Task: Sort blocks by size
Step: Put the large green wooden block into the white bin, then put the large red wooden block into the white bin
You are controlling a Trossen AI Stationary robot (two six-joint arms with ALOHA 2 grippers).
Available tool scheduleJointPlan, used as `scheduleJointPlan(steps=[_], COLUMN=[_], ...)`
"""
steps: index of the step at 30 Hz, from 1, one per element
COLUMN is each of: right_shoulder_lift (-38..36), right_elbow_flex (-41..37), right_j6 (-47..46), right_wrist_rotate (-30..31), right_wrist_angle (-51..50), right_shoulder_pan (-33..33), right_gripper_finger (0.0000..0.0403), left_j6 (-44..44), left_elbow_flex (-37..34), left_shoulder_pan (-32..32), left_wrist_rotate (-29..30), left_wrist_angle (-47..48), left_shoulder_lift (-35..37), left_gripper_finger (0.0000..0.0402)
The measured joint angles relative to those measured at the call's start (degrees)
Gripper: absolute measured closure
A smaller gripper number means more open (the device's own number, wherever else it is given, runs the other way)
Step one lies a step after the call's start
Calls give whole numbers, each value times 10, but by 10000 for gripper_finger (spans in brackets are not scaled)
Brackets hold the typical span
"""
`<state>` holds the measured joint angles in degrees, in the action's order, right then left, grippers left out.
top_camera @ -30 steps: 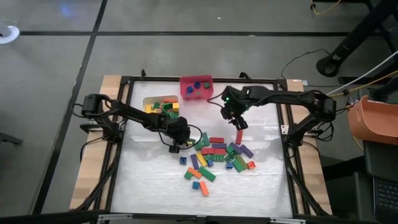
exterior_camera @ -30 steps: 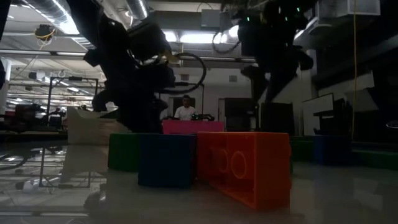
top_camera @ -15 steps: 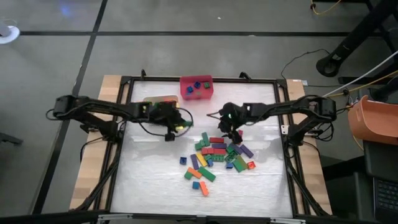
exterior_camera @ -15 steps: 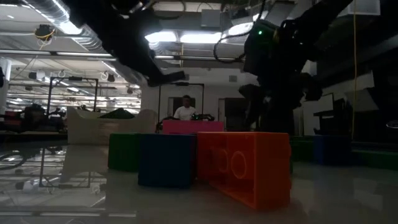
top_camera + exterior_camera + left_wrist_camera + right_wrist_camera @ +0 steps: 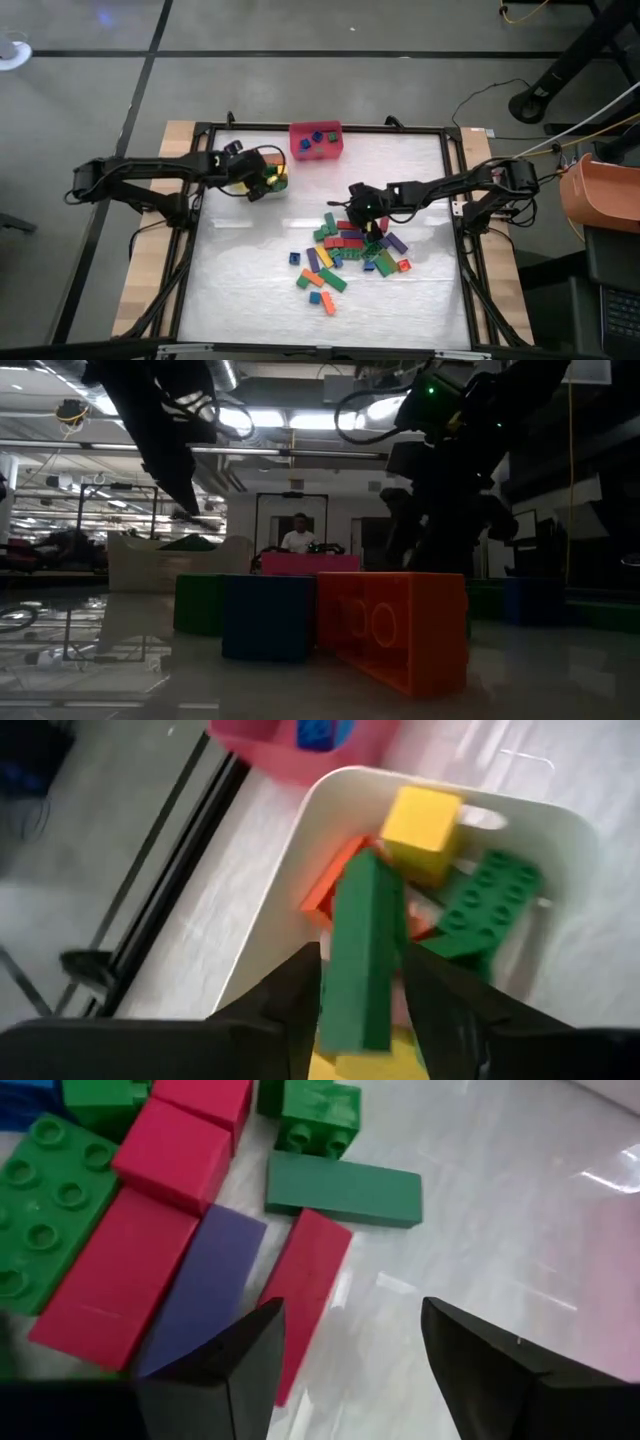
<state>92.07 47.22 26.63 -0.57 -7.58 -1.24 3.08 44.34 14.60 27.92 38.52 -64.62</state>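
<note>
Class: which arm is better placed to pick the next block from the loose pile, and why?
The right. Its tool hangs open over the pile's edge, the long red block between its fingers. The left tool is over the white bin, having let go of a long green block.

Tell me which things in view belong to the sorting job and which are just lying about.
Part of the job:
- loose blocks piled mid-table
- long green block let go by the left claw into the white bin
- pink bin holding blue blocks
- right claw, open above the pile

Just lying about:
- orange container off the table's right side
- person in the room behind
</note>
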Motion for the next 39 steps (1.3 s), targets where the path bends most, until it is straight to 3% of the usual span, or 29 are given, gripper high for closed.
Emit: scheduleJointPlan(steps=[11, 21, 28, 32, 37, 39], right_shoulder_lift=[20, 61, 70, 70, 74, 73], right_elbow_flex=[1, 1, 2, 1, 19, 36], right_j6=[-32, -57, -59, -58, -51, -37], right_wrist_rotate=[-22, 15, 10, 10, 11, 12], right_wrist_angle=[11, 17, 21, 32, 48, 48], right_shoulder_pan=[12, 13, 12, 12, 12, 12], right_gripper_finger=[169, 169, 174, 215, 303, 317], left_j6=[15, 15, 15, 21, 44, 44], left_elbow_flex=[0, 0, 0, 0, 0, 0], left_shoulder_pan=[28, 27, 26, 26, 26, 26], left_wrist_rotate=[0, -6, -7, -7, -7, -7], left_wrist_angle=[-2, -6, -6, -6, -6, -6], left_shoulder_lift=[-7, -9, -9, -9, -9, -9], left_gripper_finger=[226, 225, 224, 224, 224, 224])
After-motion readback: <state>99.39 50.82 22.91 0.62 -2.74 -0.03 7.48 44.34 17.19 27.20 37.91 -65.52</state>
